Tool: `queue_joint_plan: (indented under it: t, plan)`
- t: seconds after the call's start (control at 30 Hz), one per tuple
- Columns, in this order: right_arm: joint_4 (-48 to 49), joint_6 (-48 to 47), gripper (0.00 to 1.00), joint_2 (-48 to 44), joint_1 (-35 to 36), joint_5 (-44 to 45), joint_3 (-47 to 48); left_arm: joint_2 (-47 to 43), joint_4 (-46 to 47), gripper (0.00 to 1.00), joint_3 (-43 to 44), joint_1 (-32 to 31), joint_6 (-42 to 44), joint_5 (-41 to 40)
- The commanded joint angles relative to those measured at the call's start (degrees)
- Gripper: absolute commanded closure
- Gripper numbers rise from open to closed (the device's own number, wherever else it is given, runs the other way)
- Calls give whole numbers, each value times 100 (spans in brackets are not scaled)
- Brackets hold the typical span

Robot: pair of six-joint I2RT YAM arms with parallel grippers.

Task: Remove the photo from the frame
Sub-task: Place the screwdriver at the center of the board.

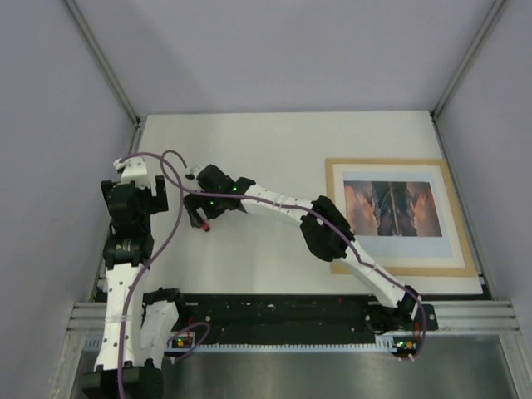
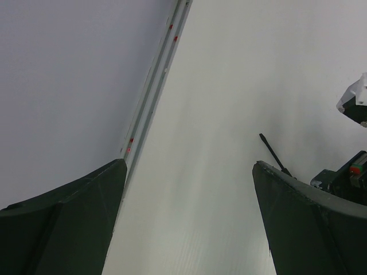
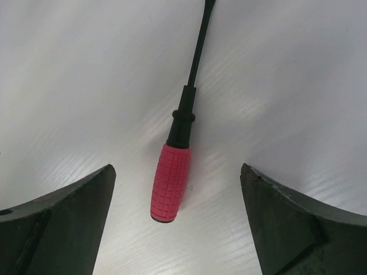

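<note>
wood frame point(image 1: 399, 162) with photo point(image 1: 391, 208) well apart from both jaws; both wide open, empty.

My right arm stretches across the white tabletop point(image 1: 274, 137), and my right hand point(image 1: 202, 209) hangs low over it. Just under that hand's fingertips a small red tool end point(image 1: 205, 225) pokes out; the rest of the tool is hidden beneath the hand. The frame point(image 1: 401, 271) lies flat well behind that hand, back past my elbow, and my arm crosses one of its corners. Inside its white border sits the photo point(image 1: 392, 208), orange above a pale blue band. My left hand point(image 1: 133, 172) is near my right hand, not touching it. A purple cable point(image 1: 176, 218) loops down between them.
</note>
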Motion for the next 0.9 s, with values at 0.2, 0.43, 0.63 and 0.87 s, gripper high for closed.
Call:
queue_joint_plan:
  t: [0.2,0.43,0.63,0.87]
  plan:
    - [-180,-468,1,-1411,-150,176,-544,-133,158,2,109,34,-1,186]
    - [-365,-1196,1,-2580,-641,106,-1983,-89,114,1,21,25,499,949]
    - [-575,-2655,1,-4424,-1029,369,-3908,244,-123,1,205,-150,737,2268]
    - [-848,-4377,1,-7025,-1161,879,-6544,982,-89,1,539,-992,1229,2402]
